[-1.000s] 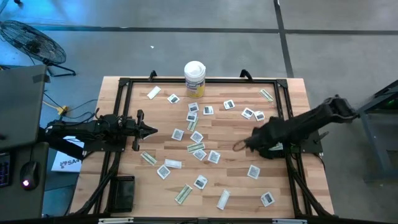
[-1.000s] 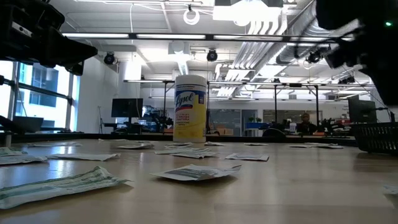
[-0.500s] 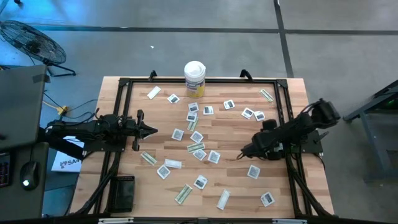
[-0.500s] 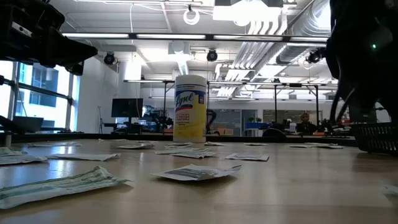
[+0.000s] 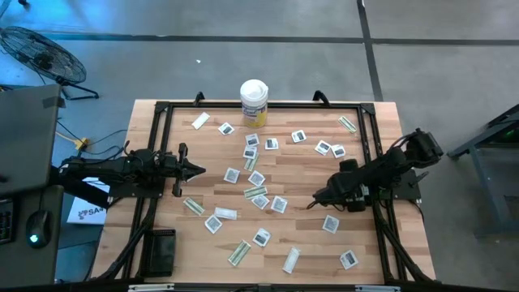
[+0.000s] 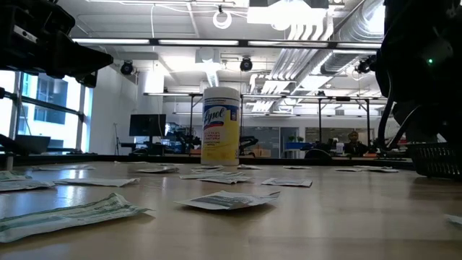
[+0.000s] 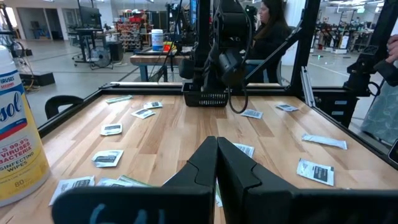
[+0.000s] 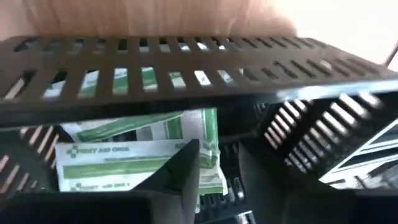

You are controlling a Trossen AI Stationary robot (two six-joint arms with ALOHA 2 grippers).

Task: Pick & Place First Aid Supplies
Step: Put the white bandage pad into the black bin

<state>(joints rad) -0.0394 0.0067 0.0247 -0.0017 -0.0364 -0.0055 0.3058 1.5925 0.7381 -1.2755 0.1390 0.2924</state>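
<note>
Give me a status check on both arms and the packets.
Left gripper shut, parked at table's left edge. Right gripper over black basket, fingers apart, green-print packets inside. Many packets on table. Wipes canister at far edge.

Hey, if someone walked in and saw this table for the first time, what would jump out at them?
Probably the scatter of small white and green packets all over the wooden table, with a tall white canister standing at its far edge. Next, the right gripper reaching in over the right side, its camera looking into a black basket that holds green-printed packets. The left gripper waits shut at the left side.
</note>
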